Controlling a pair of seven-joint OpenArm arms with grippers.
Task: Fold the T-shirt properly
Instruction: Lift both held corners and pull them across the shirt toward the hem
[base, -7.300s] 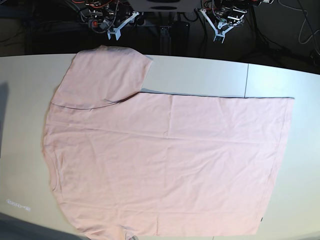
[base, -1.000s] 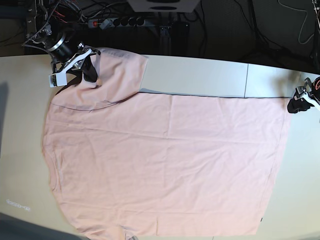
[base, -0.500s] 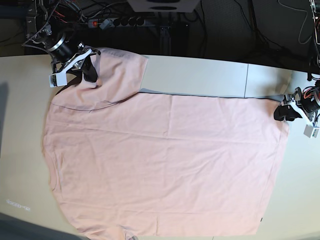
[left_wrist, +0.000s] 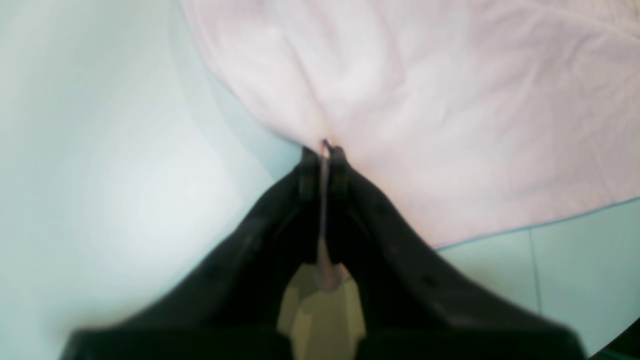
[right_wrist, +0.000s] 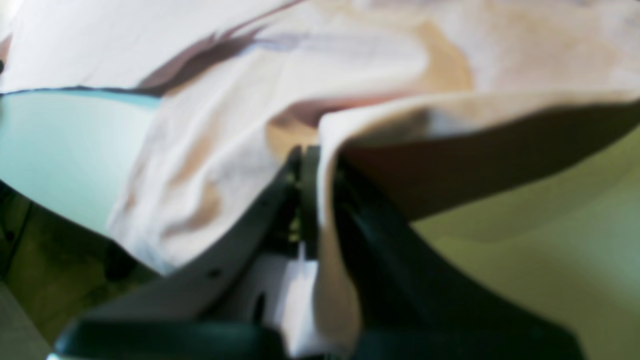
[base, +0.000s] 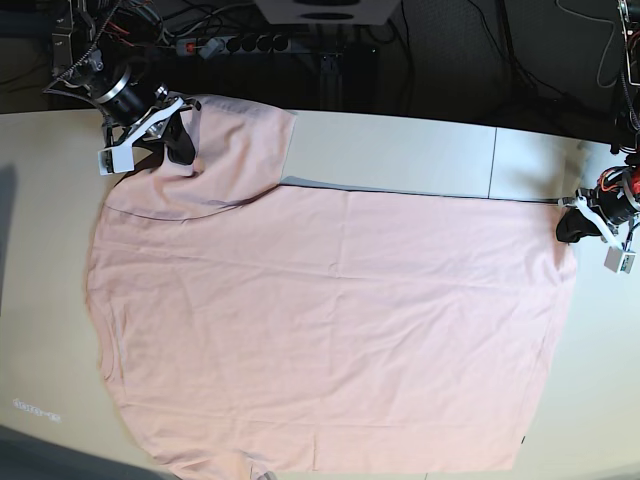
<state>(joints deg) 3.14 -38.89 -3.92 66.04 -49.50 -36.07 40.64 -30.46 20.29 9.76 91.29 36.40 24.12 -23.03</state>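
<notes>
The pale pink T-shirt (base: 330, 320) lies spread flat on the table with its plain side up. One sleeve points to the far left and the hem is on the right. My right gripper (base: 178, 140) is at the far-left sleeve, and the right wrist view shows it (right_wrist: 315, 160) shut on a raised fold of the T-shirt (right_wrist: 225, 125). My left gripper (base: 570, 228) sits at the far-right hem corner. In the left wrist view its black fingers (left_wrist: 324, 150) are shut, with a thin edge of the T-shirt (left_wrist: 450, 100) pinched between them.
The pale table (base: 400, 150) has a seam line (base: 493, 160) right of centre. A dark gap runs behind its far edge, holding a power strip (base: 240, 43) and cables. A small printed mark (base: 35, 410) lies near the front left.
My left gripper came in from beyond the far table edge onto the hem corner and closed on it, bunching the corner slightly inward. The right gripper stays on the sleeve.
</notes>
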